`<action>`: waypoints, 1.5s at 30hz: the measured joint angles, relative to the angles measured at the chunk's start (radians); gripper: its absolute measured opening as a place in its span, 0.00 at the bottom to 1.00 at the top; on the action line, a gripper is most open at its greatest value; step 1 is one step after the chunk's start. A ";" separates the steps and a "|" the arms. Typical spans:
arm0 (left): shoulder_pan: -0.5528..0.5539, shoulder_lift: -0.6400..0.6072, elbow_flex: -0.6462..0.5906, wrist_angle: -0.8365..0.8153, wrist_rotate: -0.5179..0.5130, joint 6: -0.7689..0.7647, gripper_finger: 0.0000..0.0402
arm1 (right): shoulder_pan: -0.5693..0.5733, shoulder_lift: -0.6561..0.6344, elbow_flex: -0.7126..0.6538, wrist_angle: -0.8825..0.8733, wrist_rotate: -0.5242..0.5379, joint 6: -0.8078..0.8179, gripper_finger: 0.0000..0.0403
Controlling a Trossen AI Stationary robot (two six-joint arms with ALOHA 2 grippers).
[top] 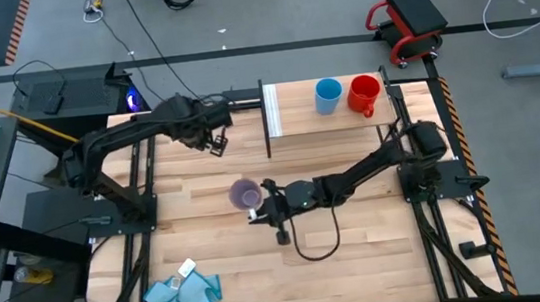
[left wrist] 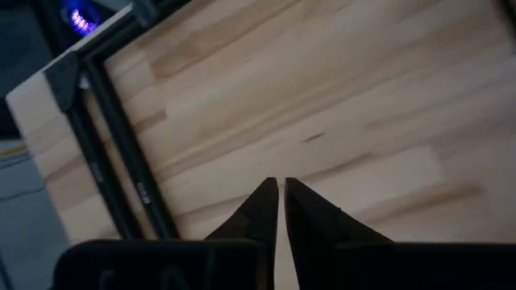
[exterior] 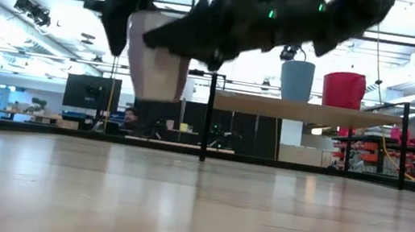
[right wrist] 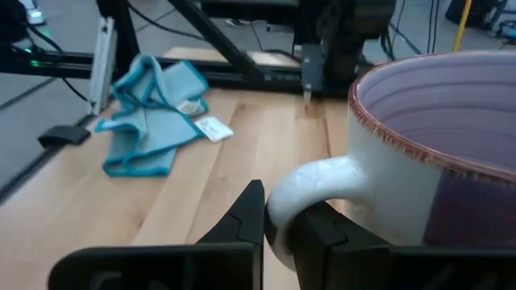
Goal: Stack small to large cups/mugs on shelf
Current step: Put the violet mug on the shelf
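Fingers of the right gripper closed on the handle of the purple-grey mug, lifted above the surface, shelf at one o'clock. Left gripper closed, empty.

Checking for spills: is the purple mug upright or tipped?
Upright: the purple mug shows its rim on top, its handle between the right gripper's fingers.

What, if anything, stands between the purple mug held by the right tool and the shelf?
Nothing visible blocks it. The right tool holds the purple mug by its handle, lifted off the table; bare tabletop lies between it and the shelf, where the light-blue cup and red mug stand.
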 joint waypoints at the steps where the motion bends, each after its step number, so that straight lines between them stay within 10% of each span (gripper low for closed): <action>1: 0.018 0.000 -0.013 0.000 0.000 0.010 0.07 | 0.000 -0.021 0.000 -0.018 0.002 -0.012 0.09; 30: 0.173 0.000 -0.130 0.380 0.123 0.173 0.04 | -0.235 -0.712 0.002 -0.546 0.062 -0.011 0.09; 45: 0.162 0.000 -0.130 0.394 0.134 0.170 0.05 | -0.222 -0.731 -0.319 -0.154 0.138 0.073 0.09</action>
